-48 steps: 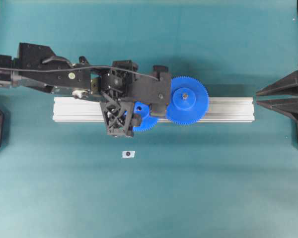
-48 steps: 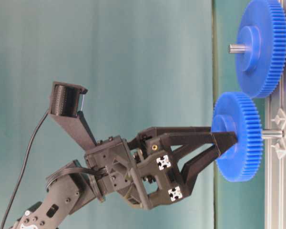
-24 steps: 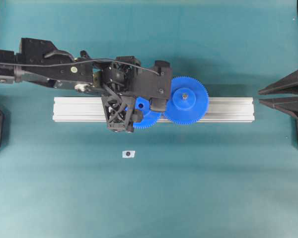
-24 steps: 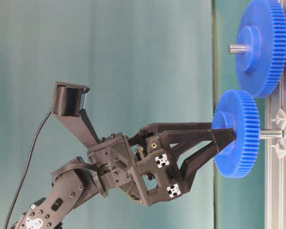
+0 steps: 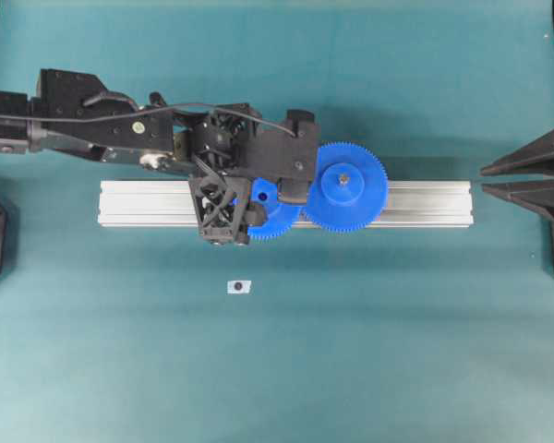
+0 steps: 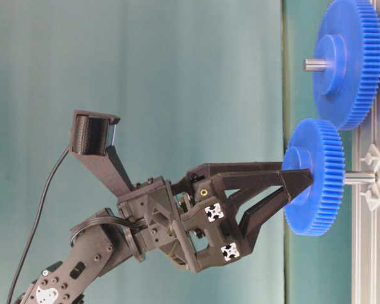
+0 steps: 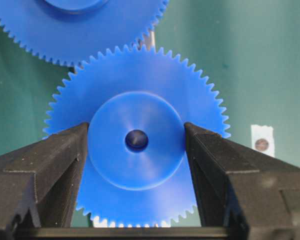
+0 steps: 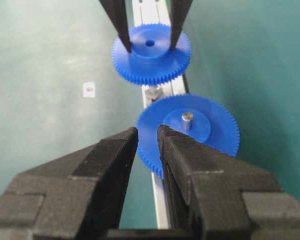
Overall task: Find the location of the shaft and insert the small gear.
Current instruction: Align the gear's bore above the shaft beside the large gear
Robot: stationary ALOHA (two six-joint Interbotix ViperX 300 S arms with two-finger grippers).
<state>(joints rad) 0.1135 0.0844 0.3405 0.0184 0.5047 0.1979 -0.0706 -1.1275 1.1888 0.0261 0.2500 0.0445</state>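
The left gripper is pinching the small gear by its raised hub, one black finger pressing each side. The gear is sitting over the shaft, whose grey pin is showing between gear and aluminium rail. The larger blue gear is standing just beside it on the rail. The right gripper is hovering well apart, its jaws slightly parted, holding nothing.

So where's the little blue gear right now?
The small gear is over the silver rail in the overhead view, just left of the big gear, with the left gripper holding its hub.
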